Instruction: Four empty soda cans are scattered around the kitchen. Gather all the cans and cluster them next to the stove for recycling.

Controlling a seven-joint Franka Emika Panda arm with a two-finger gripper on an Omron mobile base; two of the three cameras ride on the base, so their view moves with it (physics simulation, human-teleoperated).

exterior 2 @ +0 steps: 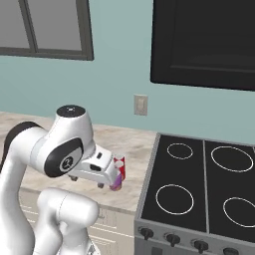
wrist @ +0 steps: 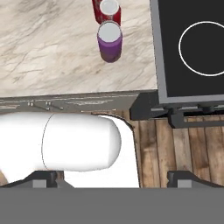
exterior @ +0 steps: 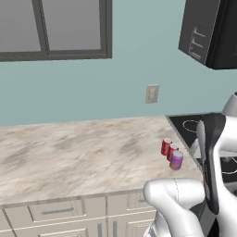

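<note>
Now the spread fingers (wrist: pixel 112 179) hold nothing; the purple can (wrist: pixel 110 41) stands upright beyond them, beside the stove (wrist: pixel 192 52).

Marble counter (exterior: pixel 69 148) carries clustered soda cans (exterior: pixel 171 153).

Purple can (wrist: pixel 110 42), marbled beige counter (wrist: pixel 52 52)

L base cam: behind-left of arm, looks fwd/down over tabletop (exterior: pixel 78 148) toward stove (exterior: pixel 194 125). R base cam: behind-right, nearer stove (exterior 2: pixel 199 184). Hand cam looks straight down from above the tool, close. All three share the soda cans (wrist: pixel 109 30) at the tabletop's stove-side edge.
</note>
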